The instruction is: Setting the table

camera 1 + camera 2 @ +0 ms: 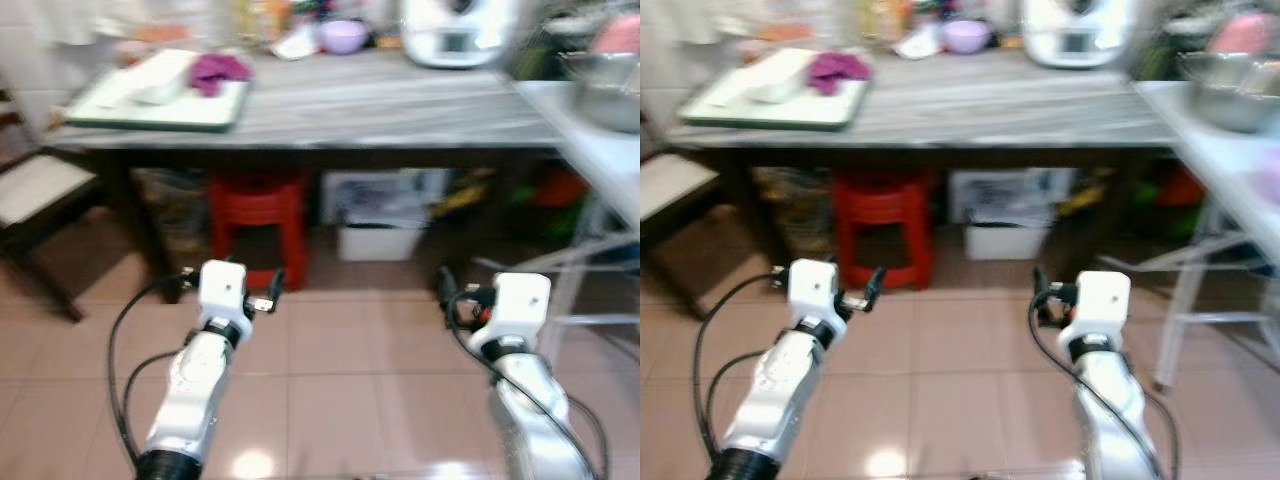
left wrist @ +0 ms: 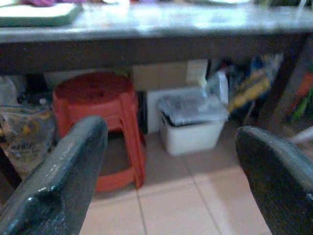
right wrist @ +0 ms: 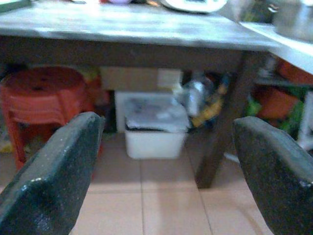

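Approach phase judged; nothing grasped yet. Views are blurred.

Far left of the bench (image 1: 400, 110): a green-rimmed tray (image 1: 150, 115) at the corner, carrying a pale oblong item (image 1: 160, 78) and, just beside it, a crumpled purple cloth (image 1: 218, 70). The item can't be identified through the blur. If ceramic, it should be treated as stiff, smooth and breakable, and taken across its short sides. The cloth looks soft and light; a pinch at a raised fold would do. The tray is likely rigid and best taken at the near rim, kept level.

Further along the back edge: a purple bowl (image 1: 345, 36), probably light and slippery-walled, best gripped at the rim. Then a white appliance (image 1: 458, 30), judged heavy and not a table-setting item.

Under the bench: a red stool (image 1: 257, 225), then a white bin (image 2: 190, 134).

Left end effector (image 2: 171, 171): wide open, empty, held at about bench-top height over the floor short of the bench. Right end effector (image 3: 166, 171): likewise wide open, empty, well apart from the left.

Far right: a metal bowl (image 1: 600, 85) on a white side surface.
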`<state>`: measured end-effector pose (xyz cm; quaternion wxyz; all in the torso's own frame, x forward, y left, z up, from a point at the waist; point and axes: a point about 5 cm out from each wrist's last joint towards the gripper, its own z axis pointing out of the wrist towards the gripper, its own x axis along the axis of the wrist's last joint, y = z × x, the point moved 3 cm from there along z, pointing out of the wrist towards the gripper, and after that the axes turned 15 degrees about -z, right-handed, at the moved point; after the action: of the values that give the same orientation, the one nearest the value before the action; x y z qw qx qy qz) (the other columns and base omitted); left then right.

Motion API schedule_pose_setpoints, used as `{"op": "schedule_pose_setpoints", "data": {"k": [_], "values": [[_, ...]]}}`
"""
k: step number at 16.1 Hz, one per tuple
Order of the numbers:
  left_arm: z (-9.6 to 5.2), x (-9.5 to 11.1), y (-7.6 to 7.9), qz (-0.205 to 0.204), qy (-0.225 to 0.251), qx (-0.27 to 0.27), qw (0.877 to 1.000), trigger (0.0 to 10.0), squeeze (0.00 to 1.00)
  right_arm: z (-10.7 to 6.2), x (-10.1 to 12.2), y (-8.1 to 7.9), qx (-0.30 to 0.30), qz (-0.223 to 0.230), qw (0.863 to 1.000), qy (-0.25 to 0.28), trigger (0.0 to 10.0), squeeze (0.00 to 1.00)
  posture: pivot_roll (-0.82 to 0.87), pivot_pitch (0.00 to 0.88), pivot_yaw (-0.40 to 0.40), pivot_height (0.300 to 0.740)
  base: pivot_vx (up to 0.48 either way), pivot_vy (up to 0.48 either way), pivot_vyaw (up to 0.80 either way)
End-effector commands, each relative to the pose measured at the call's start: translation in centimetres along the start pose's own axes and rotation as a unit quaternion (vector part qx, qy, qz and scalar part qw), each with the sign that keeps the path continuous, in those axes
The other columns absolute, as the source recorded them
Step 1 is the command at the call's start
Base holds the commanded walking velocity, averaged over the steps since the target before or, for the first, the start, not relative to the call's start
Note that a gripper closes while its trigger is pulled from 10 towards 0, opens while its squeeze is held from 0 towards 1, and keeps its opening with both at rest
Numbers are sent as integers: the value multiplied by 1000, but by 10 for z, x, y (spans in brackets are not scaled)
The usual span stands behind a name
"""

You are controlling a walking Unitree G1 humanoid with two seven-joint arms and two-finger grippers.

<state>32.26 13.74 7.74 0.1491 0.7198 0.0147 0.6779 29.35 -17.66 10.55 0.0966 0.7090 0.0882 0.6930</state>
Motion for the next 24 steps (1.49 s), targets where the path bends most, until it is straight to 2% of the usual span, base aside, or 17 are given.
{"op": "schedule_pose_setpoints", "data": {"k": [1,9,14,19,24], "values": [[0,4,-2,-1,5,5,1000,10000,0,1,4,-2,8,-2,1000,7,10000,0,-84,98,30,740,0,-289,0],[2,2,2,-3,0,-1,1000,10000,0,0,5,-3,10,-6,1000,9,10000,0,-90,99,32,740,0,-304,0],[3,2,4,0,0,-10,1000,10000,0,0,4,-4,12,-9,1000,13,10000,0,-86,100,37,740,0,0,0],[3,2,6,-3,-2,-16,1000,10000,0,0,4,-6,12,-5,1000,13,10000,0,-80,101,43,740,0,-480,495],[2,1,6,-1,-6,-18,1000,10000,0,0,3,-7,13,-4,1000,12,10000,0,-79,105,44,740,0,-480,0]]}}
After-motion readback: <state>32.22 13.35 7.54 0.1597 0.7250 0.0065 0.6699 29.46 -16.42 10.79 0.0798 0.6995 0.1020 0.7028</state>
